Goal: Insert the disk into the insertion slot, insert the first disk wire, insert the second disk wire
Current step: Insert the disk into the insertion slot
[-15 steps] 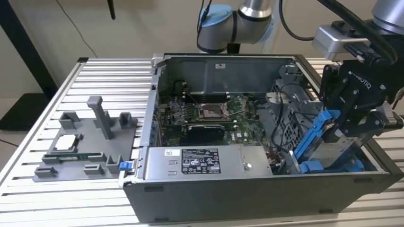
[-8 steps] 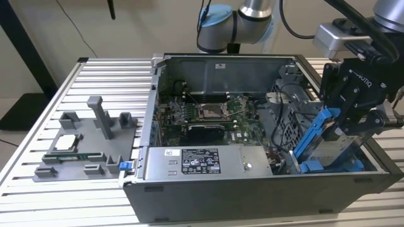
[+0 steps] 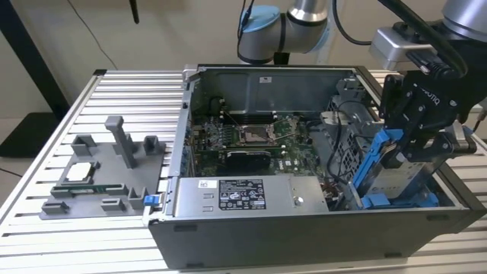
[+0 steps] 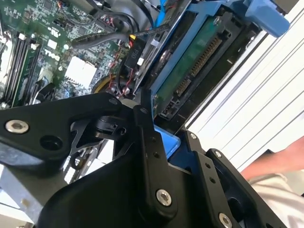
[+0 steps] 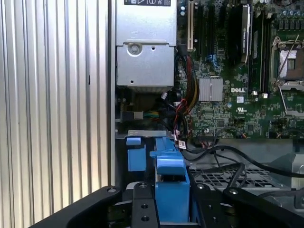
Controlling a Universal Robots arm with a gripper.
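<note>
Gripper (image 3: 411, 151) is clamped on the disk (image 3: 394, 177), with fingers (image 5: 142, 209) pinching its blue bracket (image 5: 171, 187) from both sides. The disk stands tilted in the case (image 3: 304, 240) corner on the exterior view's right, just past the case's power supply box (image 3: 251, 194). Its lower end is down at the insertion slot (image 3: 407, 201) in that same corner; can't tell if it's seated. The upper end pokes above the case rim. Black cables (image 5: 223, 156) lie loose inside the case, between slot and motherboard (image 5: 237, 95). A person's arm (image 4: 280, 161) is outside the case, over the slatted table (image 3: 45, 240).
</note>
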